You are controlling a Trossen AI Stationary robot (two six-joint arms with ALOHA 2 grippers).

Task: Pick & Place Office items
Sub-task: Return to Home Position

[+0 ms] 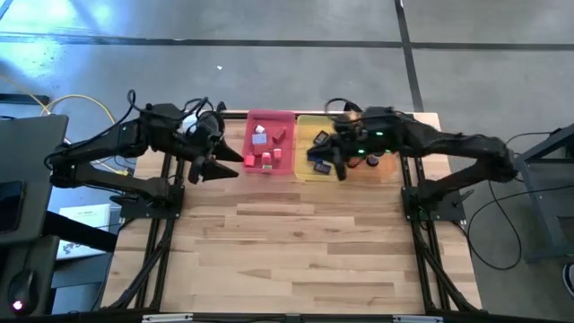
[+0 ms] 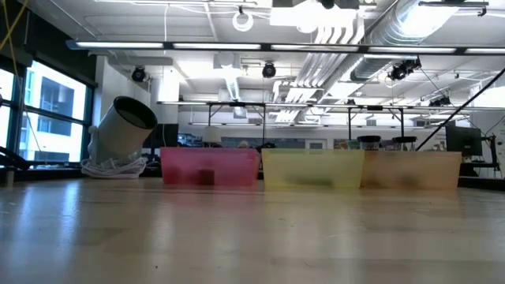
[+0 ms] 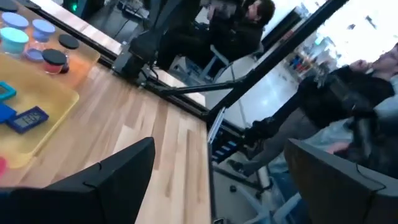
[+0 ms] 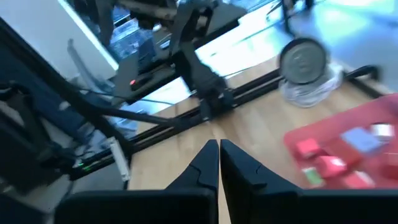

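The office items lie in three trays along the table's far edge. Red and pink blocks (image 1: pixel 265 158) and a lavender piece (image 1: pixel 260 135) sit in the pink tray (image 1: pixel 285 117). Blue pieces (image 3: pixel 27 118) lie in the yellow tray (image 3: pixel 57 112). Black discs (image 3: pixel 54 56) and pale blue cylinders (image 3: pixel 15 37) rest in the orange tray (image 3: pixel 87 62). My left gripper (image 1: pixel 220 167) hovers open just left of the pink tray, above the table. My right gripper (image 1: pixel 339 170) is shut above the yellow tray, with nothing visible between its fingers (image 4: pixel 208 163).
A round silver-and-white object (image 2: pixel 123 128) lies tilted on a coil of white cable at the table's far left corner. The near half of the wooden table (image 1: pixel 305 260) is bare. People sit in the room beyond the table's right edge (image 3: pixel 348 99).
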